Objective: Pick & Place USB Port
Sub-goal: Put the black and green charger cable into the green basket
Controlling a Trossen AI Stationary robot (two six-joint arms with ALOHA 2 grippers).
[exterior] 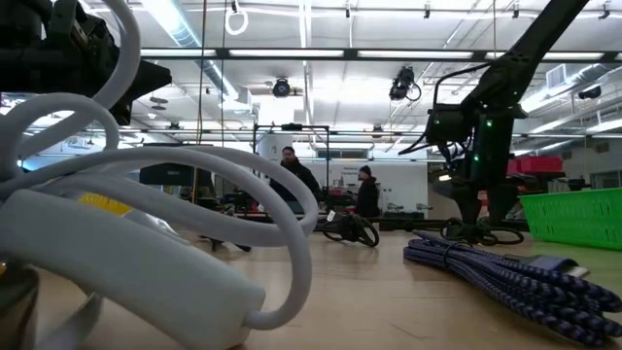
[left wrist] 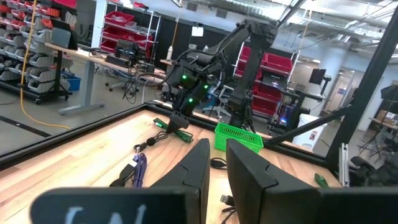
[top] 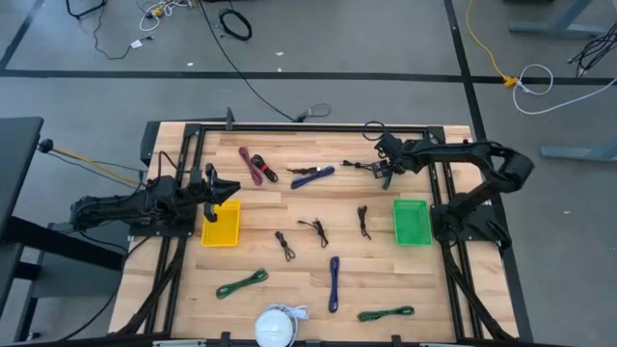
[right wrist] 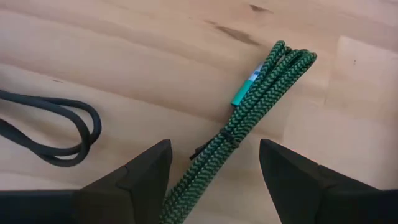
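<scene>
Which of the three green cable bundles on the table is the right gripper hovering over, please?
The green bundle at the table's far right, beneath the open right gripper; the other two green bundles lie along the near edge.

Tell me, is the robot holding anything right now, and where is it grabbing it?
No, nothing is held. The right gripper hangs with fingers open above a green cable, not touching it. The left gripper sits over the yellow bin, holding nothing.
</scene>
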